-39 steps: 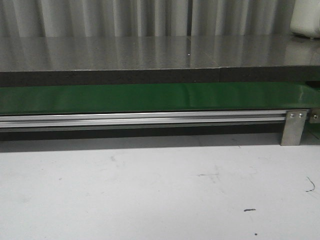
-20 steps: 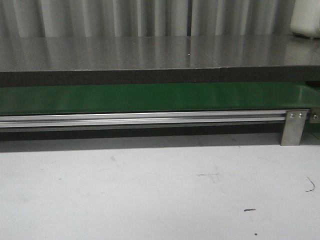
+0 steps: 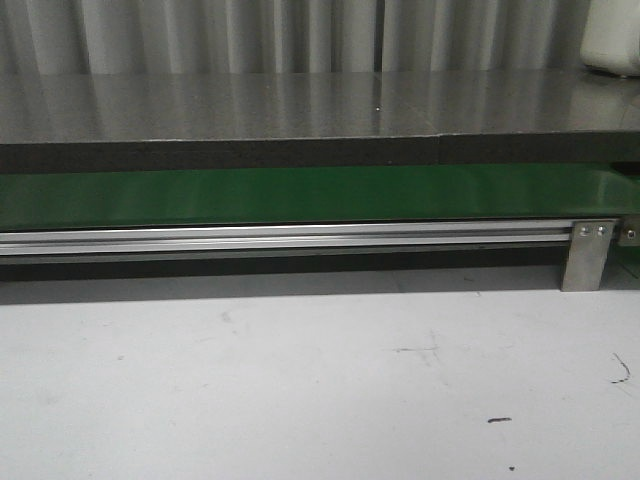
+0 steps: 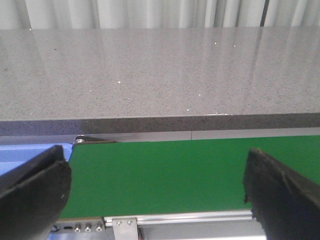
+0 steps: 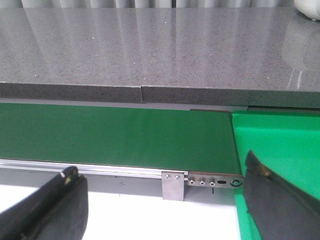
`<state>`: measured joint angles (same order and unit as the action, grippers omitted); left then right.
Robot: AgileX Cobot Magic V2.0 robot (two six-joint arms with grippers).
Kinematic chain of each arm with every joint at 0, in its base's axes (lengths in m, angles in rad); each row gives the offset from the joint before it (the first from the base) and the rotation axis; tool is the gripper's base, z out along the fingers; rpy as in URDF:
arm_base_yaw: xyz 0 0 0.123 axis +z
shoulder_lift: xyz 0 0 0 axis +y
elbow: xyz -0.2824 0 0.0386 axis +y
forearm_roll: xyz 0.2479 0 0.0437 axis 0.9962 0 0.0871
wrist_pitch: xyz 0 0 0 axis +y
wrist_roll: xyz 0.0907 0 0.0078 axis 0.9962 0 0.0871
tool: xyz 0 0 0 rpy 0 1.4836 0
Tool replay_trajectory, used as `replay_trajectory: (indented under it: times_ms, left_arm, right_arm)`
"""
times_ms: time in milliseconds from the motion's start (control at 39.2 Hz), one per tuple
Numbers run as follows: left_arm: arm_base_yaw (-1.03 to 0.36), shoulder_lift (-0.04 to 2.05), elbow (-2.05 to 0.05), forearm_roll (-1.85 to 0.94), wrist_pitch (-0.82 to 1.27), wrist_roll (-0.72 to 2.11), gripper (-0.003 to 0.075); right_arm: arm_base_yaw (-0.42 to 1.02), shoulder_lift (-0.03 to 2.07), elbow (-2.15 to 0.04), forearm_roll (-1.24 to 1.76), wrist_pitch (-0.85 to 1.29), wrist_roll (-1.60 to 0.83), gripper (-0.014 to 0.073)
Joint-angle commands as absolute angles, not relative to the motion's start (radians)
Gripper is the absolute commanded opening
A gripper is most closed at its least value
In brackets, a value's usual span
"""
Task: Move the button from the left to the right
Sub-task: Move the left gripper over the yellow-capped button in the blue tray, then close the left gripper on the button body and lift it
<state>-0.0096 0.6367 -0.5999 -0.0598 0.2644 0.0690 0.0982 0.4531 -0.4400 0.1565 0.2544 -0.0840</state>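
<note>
The button is out of view in every frame. A green belt (image 3: 300,195) runs across the front view, bare along its whole visible length. In the left wrist view my left gripper (image 4: 157,192) hangs open over the belt's (image 4: 165,172) left end, nothing between its black fingers (image 4: 35,195). My right gripper (image 5: 165,207) is open too, near the belt's (image 5: 115,137) right end and above the white table (image 5: 150,217), with nothing held. Neither gripper shows in the front view.
An aluminium rail (image 3: 290,238) with a metal bracket (image 3: 588,255) edges the belt's near side. A grey stone counter (image 3: 300,105) lies behind it. A blue tray (image 4: 25,152) sits past the belt's left end, a bright green tray (image 5: 280,145) past its right end.
</note>
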Motion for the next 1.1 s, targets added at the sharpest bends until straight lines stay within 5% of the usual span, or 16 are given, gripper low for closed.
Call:
replay_trajectory:
  times_ms: [0,306,510,790,1071]
  left_arm:
    - [-0.007,0.775,-0.732,-0.062,0.254,0.063,0.0669]
    - [0.005,1.147,-1.065,0.068,0.579,0.061,0.0669]
    - [0.155,1.344,-1.283,0.07,0.81,0.035,0.0669]
    - [0.407,1.514,-1.415,0.079,0.831,0.035,0.0669]
    - [0.504,1.674,-1.444,0.14,0.835,0.043,0.0669]
  right_arm:
    - [0.099,0.465,-0.477,0.16,0.168,-0.09,0.0645]
    - [0.099,0.465,-0.477,0.16,0.168,-0.09,0.0645]
    - [0.099,0.465,-0.477,0.16,0.168,-0.09,0.0645]
    - [0.099,0.465,-0.477,0.16,0.168,-0.09,0.0645]
    - [0.099,0.465,-0.477,0.16,0.168,-0.09,0.0645]
